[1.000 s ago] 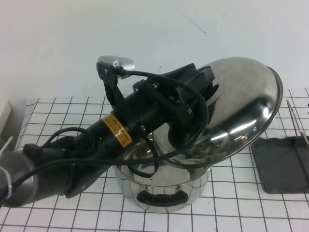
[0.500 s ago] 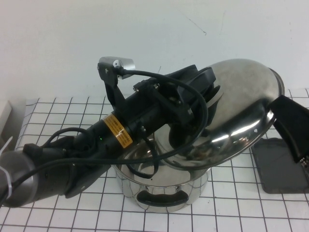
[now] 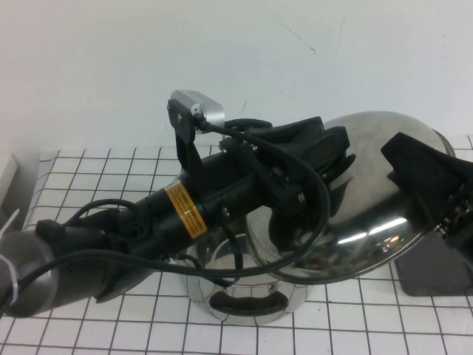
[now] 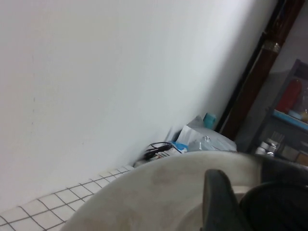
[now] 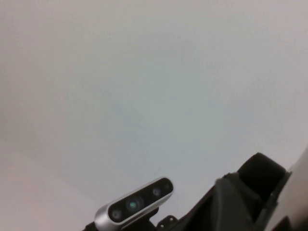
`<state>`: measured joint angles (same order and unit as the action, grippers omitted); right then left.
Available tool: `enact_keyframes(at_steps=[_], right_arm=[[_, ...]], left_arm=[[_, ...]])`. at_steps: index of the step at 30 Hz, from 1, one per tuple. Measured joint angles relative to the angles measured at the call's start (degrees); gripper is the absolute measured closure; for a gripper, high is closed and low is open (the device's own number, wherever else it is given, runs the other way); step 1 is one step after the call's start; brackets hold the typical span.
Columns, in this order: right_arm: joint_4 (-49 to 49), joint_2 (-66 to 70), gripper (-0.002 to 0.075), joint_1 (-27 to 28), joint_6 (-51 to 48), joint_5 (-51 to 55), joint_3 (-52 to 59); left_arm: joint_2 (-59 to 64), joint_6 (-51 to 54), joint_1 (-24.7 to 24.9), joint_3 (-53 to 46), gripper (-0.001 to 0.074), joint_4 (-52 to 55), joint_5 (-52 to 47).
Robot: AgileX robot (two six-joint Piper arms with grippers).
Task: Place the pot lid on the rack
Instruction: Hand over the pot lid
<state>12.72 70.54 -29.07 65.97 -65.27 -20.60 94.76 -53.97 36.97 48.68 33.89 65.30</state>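
The steel pot [image 3: 240, 292] is taken as landmark; it is seen nearest the camera on the gridded table [image 3: 89, 166], one black handle [image 3: 247, 302] facing forward. The left arm [image 3: 140, 225] is stretched over the pot from its left, with a yellow label [image 3: 185, 211] on the forearm. The pot lid [image 3: 355, 200] is held up in the air above and to the right of the pot, tilted steeply on edge, dome facing the camera. The left gripper [image 3: 325, 151] is clamped on the lid at its centre; the knob itself is hidden behind the fingers. In the left wrist view the lid [image 4: 159, 192] is seen filling the lower part, with one dark finger [image 4: 219, 199] against it. The right gripper [image 3: 425, 177] is found right of the pot, at the lid's right rim, overlapping it; contact cannot be judged and its opening cannot be told. The rack [image 3: 436, 259] is only partly seen as a dark grey tray corner on the table right of the pot, below the lid's lower edge and the right gripper; its wire rods are hidden. Farthest back, a plain white wall [image 3: 222, 52] is seen behind the pot.
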Motion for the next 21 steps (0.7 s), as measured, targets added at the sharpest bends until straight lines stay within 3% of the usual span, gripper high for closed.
enact_keyframes(at_steps=[6, 11, 17, 21], right_arm=[[0.47, 0.0, 0.0618, -0.33, 0.65, -1.19, -0.2], [0.63, 0.0, 0.0615, -0.33, 0.72, -1.19, -0.2], [0.72, 0.03, 0.0616, -0.33, -4.27, 0.6, -0.2], [0.72, 0.03, 0.0616, -0.33, -7.02, 0.74, -0.2]], left_arm=[[0.14, 0.0, 0.0, 0.0, 0.0417, -1.47, -0.05], [0.13, 0.1, 0.0, 0.0, 0.0413, -1.47, -0.05], [0.13, 0.1, -0.41, 0.0, 0.0246, -2.96, 0.15], [0.13, -1.17, -3.84, 0.0, 0.0213, -1.31, 0.29]])
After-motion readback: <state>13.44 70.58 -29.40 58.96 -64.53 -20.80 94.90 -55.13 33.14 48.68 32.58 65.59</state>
